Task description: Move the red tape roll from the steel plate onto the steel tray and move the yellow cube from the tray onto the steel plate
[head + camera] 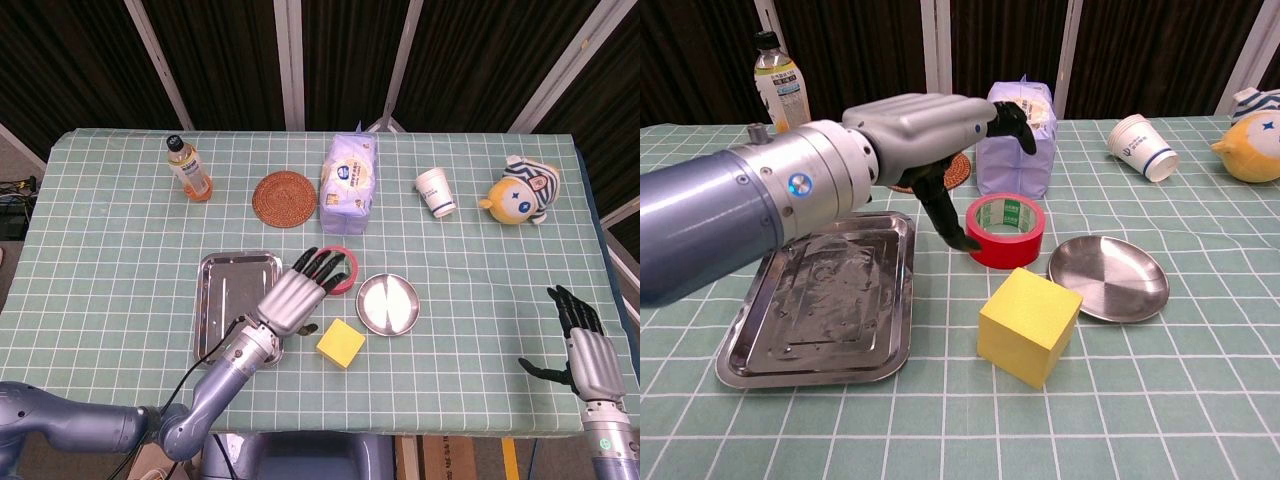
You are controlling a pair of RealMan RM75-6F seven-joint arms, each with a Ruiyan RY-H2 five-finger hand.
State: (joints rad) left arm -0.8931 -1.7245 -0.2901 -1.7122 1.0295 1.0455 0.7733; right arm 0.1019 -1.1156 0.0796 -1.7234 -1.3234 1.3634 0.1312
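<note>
Nearest the chest camera lies one yellow cube [1028, 324], on the cloth below and just right of the left hand [940, 135], neither on the tray nor on the plate. That hand hangs over the single red tape roll [1006, 230]: its dark fingers [1018, 115] arch above the roll and its thumb hangs clear of the roll. Thumb and rim do not touch, and nothing is clamped, so the hand reads as open above the roll, not holding it. I judge this posture a set-up for a grasp, fingers and thumb apart. One steel tray [825, 305] sits below and left of the hand, bare; one steel plate [1108, 277] lies right of the roll, also bare. Behind the hand stand one bottle [779, 85], one tissue pack [1020, 150], one paper cup [1143, 147] and one plush toy [1252, 130].

From the head camera the left hand [300, 290] reaches from the tray [237, 300] towards the tape roll [341, 268], fingertips over it. The cube [341, 343] lies just right of the wrist, the plate [389, 304] right of the fingers. One woven coaster [284, 198] sits beyond them. The right hand [580, 345] hovers well away at the table's far right, fingers apart, holding nothing.
</note>
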